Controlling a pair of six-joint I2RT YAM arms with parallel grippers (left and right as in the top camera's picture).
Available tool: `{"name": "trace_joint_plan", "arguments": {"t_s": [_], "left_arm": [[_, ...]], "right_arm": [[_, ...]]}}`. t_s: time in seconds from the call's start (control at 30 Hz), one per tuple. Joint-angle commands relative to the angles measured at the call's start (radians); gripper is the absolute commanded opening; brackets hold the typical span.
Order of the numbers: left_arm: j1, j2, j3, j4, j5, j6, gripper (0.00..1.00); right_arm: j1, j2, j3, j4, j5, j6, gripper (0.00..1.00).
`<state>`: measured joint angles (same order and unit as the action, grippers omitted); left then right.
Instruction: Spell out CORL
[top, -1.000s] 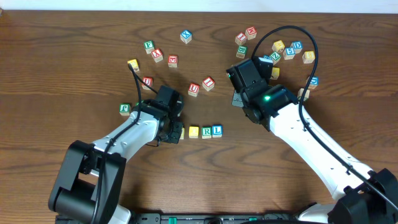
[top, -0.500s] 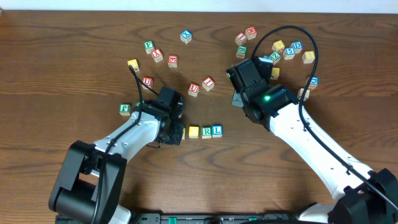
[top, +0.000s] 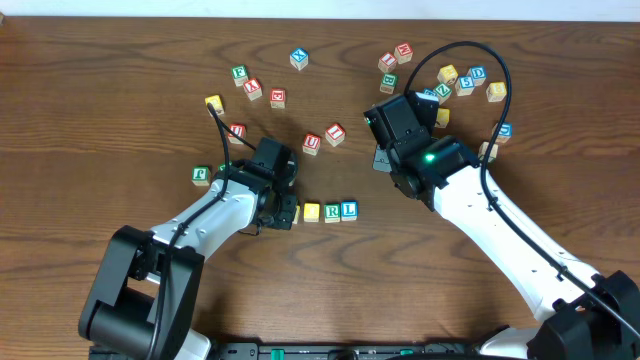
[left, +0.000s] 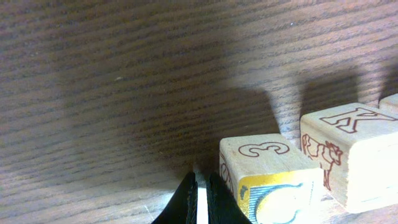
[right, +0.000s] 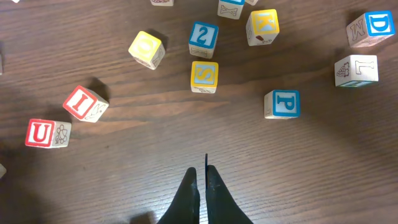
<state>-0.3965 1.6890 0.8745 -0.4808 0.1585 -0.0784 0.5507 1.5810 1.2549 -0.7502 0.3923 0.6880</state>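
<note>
Just beside the left hand, pressed together and empty, sits a yellow-faced cube.

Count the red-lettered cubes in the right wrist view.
2: the U cube at far left, and the I cube just up-right of it. The cut-off cubes along the top edge can't be read.

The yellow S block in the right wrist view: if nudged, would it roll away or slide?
The yellow S block would probably slide, not roll: it is a cube lying flat on the wooden table. It looks like painted wood, so likely stiff and light. Its flat sides seem easy to pinch.
</note>
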Motion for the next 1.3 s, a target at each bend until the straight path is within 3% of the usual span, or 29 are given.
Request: {"name": "trace_joint_plan", "arguments": {"t_s": [0.0,1.27], "left_arm": [[-0.004,0.006,-0.002,0.000,0.010,-0.005,0.07],[-0.058,0.006,-0.002,0.012,0.005,-0.008,0.08]], "right_arm": [[-0.006,-0.004,-0.007,-0.002,0.008,-0.009,0.01],[-0.006,-0.004,-0.007,-0.003,0.004,-0.013,0.01]]}}
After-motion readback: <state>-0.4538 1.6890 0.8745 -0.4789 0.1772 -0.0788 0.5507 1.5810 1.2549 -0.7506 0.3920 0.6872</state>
